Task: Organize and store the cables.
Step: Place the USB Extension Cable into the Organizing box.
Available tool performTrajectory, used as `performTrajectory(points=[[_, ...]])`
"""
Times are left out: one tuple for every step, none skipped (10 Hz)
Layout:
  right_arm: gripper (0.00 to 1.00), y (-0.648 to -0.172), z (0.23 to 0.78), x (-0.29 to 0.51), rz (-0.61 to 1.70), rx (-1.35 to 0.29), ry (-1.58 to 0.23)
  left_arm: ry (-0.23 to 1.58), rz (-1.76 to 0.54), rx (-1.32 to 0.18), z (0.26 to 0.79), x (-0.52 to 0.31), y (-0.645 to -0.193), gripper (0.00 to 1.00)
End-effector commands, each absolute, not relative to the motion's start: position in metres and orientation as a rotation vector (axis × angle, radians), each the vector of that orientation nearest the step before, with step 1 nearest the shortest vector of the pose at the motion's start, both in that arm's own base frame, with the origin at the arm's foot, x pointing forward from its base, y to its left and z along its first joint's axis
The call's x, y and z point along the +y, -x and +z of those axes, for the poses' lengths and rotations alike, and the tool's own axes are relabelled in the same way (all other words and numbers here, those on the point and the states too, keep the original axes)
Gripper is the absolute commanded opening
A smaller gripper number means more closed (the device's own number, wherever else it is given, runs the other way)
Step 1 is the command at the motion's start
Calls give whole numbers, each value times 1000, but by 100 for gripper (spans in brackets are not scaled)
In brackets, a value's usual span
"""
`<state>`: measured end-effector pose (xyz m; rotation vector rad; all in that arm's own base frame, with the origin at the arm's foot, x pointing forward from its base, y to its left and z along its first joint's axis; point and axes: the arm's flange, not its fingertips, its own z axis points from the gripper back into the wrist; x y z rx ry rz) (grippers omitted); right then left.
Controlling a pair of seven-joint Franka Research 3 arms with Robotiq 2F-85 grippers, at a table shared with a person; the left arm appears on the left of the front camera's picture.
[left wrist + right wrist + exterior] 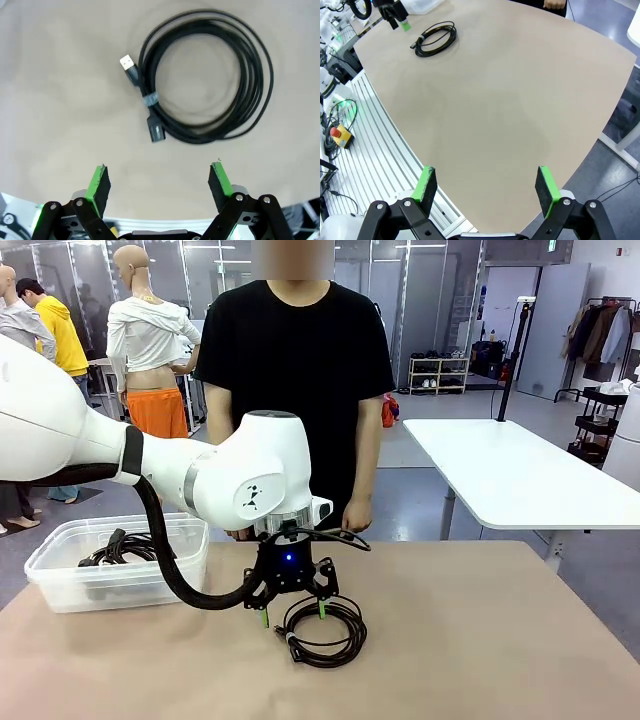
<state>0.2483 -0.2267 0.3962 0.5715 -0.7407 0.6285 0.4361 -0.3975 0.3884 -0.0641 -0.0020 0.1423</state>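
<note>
Above the coiled cable (207, 77), the left gripper (159, 182) hangs wide open, empty.

Count of things on and around the table

One coiled cable (322, 630) lies loose on the tan table (500, 640), with two plug ends and one small strap around it. One clear plastic bin (60, 585) holds more black cables (125, 545), perhaps two or three bundles, too tangled to count surely. Two grippers are seen, the left gripper (160, 182) and the right gripper (487, 187), each with two green-padded fingers set apart. One person (295, 370) stands at the far side, two hands at the edge.
</note>
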Motion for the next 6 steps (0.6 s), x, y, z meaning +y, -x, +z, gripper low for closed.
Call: performTrajectory(points=[[100, -249, 397, -230, 647, -758, -574, 52, 63, 32, 392, -397, -432, 100], [100, -249, 397, -230, 647, -758, -574, 52, 63, 32, 392, -397, -432, 100], [100, -249, 397, -230, 647, -758, -574, 52, 63, 32, 392, -397, -432, 100], [100, -249, 397, -230, 647, -758, -574, 52, 63, 32, 392, -397, -432, 100], [100, -249, 397, -230, 647, -758, -574, 56, 98, 7, 387, -399, -434, 100], [100, -249, 397, -230, 647, -758, -574, 14, 243, -32, 377, -407, -446, 100]])
